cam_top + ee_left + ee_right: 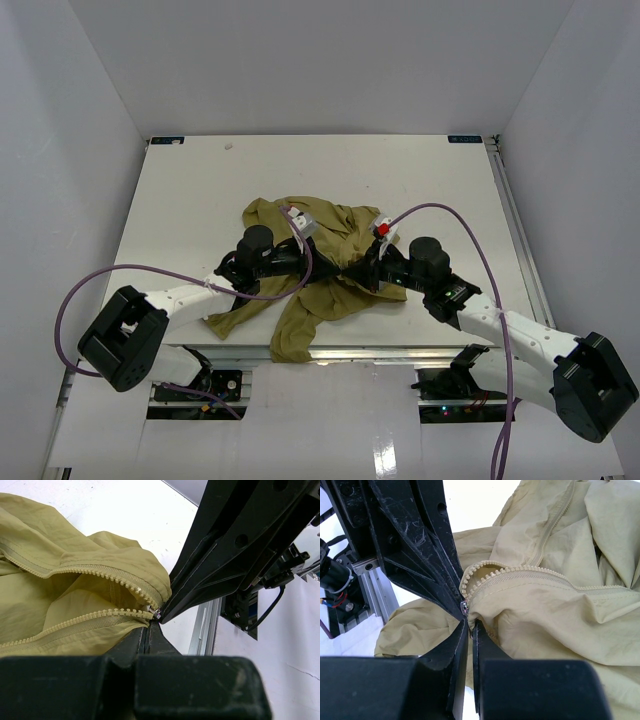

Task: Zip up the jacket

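Top view: the jacket (335,225) sits crumpled mid-table (200,180), and my left gripper (308,262) and right gripper (360,268) meet almost nose to nose over its near side. Left wrist cam: my left jaws are pressed together on the hem right at the slider (156,612), and the 2 rows of teeth (90,570) run off apart, so basically nothing's zipped yet. Right wrist cam: right jaws are squeezed nearly flat on cloth just under that same slider, so I reckon the whole pull is left to do.
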Robot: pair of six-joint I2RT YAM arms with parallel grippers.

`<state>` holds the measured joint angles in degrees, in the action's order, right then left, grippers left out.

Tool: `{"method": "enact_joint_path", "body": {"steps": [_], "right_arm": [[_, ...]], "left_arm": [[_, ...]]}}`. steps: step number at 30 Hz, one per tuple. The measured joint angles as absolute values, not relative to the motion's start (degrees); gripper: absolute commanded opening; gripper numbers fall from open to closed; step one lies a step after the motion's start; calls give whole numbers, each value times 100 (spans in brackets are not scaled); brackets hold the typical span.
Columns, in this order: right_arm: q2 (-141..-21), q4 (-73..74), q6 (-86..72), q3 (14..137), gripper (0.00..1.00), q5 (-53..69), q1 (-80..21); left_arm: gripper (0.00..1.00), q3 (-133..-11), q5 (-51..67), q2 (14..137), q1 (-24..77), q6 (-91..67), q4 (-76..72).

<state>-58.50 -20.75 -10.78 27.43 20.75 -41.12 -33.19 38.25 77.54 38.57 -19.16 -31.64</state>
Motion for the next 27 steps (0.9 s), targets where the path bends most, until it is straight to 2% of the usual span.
{"method": "enact_joint_path", "body": {"steps": [27], "right_arm": [[-6171,-1857,-1378,3128,8,1845,-4112]], "left_arm": [[0,-3319,3601,7704,3809,-1570,-3125]]}}
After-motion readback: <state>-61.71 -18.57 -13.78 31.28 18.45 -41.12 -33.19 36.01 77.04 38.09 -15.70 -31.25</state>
